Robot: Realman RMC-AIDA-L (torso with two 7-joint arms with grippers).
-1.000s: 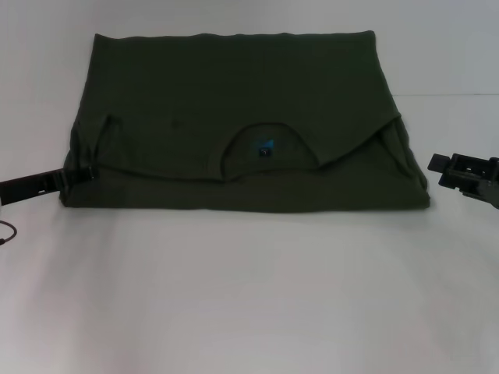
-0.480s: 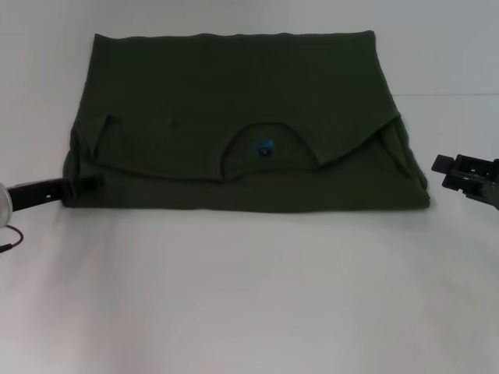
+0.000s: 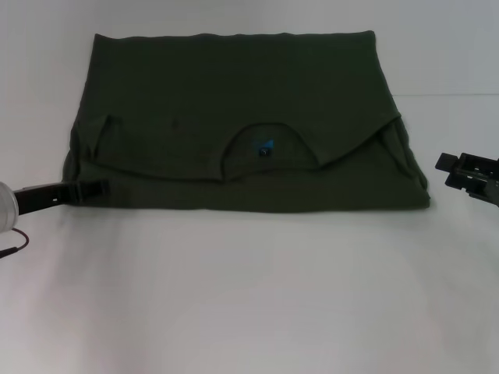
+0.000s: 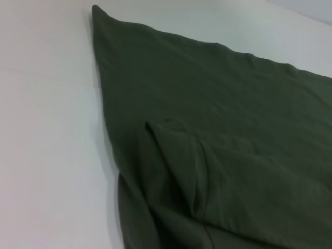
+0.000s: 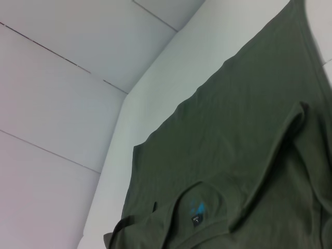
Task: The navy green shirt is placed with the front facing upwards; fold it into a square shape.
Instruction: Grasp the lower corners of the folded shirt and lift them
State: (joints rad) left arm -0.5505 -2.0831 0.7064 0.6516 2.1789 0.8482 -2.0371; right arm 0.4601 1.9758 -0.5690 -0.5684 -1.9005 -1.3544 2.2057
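Observation:
The navy green shirt (image 3: 234, 93) lies on the white table, folded over on itself into a wide band. Its round collar with the blue neck label (image 3: 265, 146) faces up near the front edge, and no print shows. My left gripper (image 3: 97, 187) is low at the shirt's front left corner, at the cloth's edge. My right gripper (image 3: 446, 164) hovers just off the shirt's right edge, apart from it. The left wrist view shows a folded sleeve and a corner of the shirt (image 4: 218, 129). The right wrist view shows the shirt (image 5: 233, 129) with its label (image 5: 197, 208).
The white table (image 3: 249, 296) stretches in front of the shirt and on both sides. A white panelled wall (image 5: 78, 78) stands behind the table's far edge.
My left gripper has slid down and toward the front along the shirt's left corner. My right gripper has drawn slightly to the right, away from the shirt. The shirt has not moved.

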